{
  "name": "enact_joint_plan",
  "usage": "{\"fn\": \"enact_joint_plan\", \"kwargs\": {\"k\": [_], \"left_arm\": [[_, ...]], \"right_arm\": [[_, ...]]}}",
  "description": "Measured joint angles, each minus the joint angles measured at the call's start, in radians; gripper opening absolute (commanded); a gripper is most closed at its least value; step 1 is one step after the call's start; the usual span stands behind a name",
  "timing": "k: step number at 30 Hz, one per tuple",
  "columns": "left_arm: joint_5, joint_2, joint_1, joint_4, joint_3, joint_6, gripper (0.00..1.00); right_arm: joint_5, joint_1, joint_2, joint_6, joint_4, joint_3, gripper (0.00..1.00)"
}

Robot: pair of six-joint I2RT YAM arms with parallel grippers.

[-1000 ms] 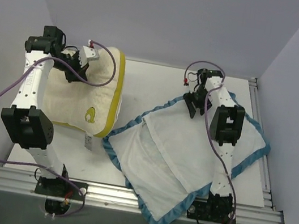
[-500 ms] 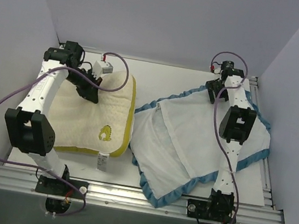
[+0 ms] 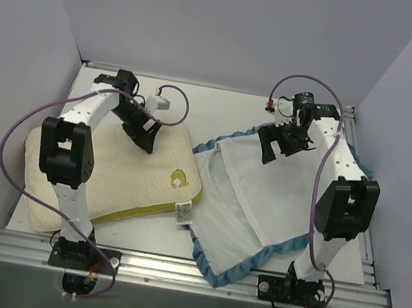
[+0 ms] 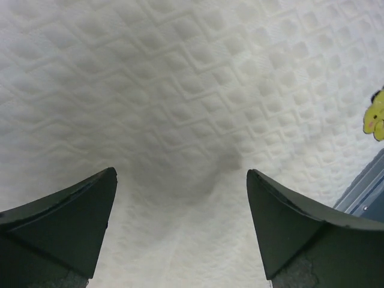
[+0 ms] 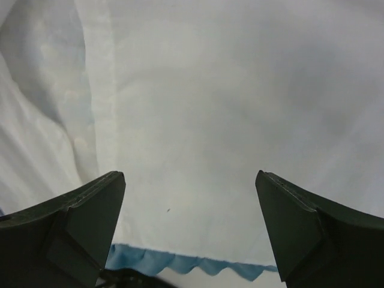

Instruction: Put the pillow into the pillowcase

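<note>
Soft, even light from overhead fills the top view, bright and free of glare, and the arms cast only faint shadows on the table [image 3: 214, 108]. In the left wrist view a grey shadow pools on the pillow [image 4: 180, 90] between the jaws, whose near edges are slightly blurred. The right wrist view is paler, with the pillowcase [image 5: 198, 108] washed out and low in contrast.

Left pincer [image 4: 180, 180] and right pincer [image 5: 189, 177] — both spread wide, pointing down.

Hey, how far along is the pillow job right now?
Nothing is finished: the pillow lies flat on the table, outside the pillowcase beside it. In hand: left jaws open over the pillow, right jaws open over the pillowcase's white inside. Still to do: open the case and slide the pillow in.
</note>
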Motion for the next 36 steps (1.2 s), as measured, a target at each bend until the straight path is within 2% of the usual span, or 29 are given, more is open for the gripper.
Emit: {"fn": "enact_joint_plan", "kwargs": {"k": [1, 5, 9, 13, 18, 21, 22, 23, 29, 30, 33, 36], "left_arm": [[0.0, -0.015, -0.001, 0.0, -0.005, 0.019, 0.97], [-0.017, -0.135, -0.031, 0.001, -0.042, 0.103, 0.97], [-0.034, -0.204, -0.09, 0.013, -0.053, 0.183, 0.97], [-0.039, -0.157, -0.126, 0.03, -0.082, 0.258, 0.98], [-0.039, -0.021, -0.124, 0.096, -0.172, 0.326, 0.97], [-0.03, 0.006, -0.122, 0.129, -0.186, 0.334, 0.44], [-0.024, 0.005, -0.118, 0.133, -0.185, 0.334, 0.08], [-0.017, 0.001, -0.116, 0.131, -0.184, 0.329, 0.0], [0.056, -0.019, -0.08, 0.066, -0.156, 0.331, 0.0], [0.066, -0.025, -0.073, 0.05, -0.147, 0.332, 0.0], [0.076, -0.058, -0.058, 0.016, -0.137, 0.333, 0.0], [0.075, -0.089, -0.055, -0.006, -0.137, 0.334, 0.0]], "right_arm": [[-0.016, 0.0, -0.017, 0.001, -0.014, -0.04, 1.0], [-0.046, -0.037, -0.022, 0.022, -0.059, -0.179, 1.0], [-0.057, -0.065, -0.022, 0.046, -0.091, -0.208, 1.0], [-0.072, -0.064, -0.023, 0.06, -0.092, -0.208, 1.0], [-0.106, -0.057, -0.023, 0.079, -0.103, -0.193, 0.96], [-0.118, -0.048, -0.023, 0.097, -0.1, -0.19, 0.91], [-0.119, -0.041, -0.023, 0.106, -0.098, -0.19, 0.87], [-0.12, -0.031, -0.023, 0.116, -0.092, -0.191, 0.85], [-0.057, 0.088, -0.023, 0.199, 0.008, -0.2, 0.67], [-0.036, 0.123, -0.023, 0.212, 0.033, -0.205, 0.6], [0.023, 0.205, -0.018, 0.24, 0.078, -0.216, 0.54], [0.068, 0.286, 0.003, 0.261, 0.11, -0.227, 0.53]]}}
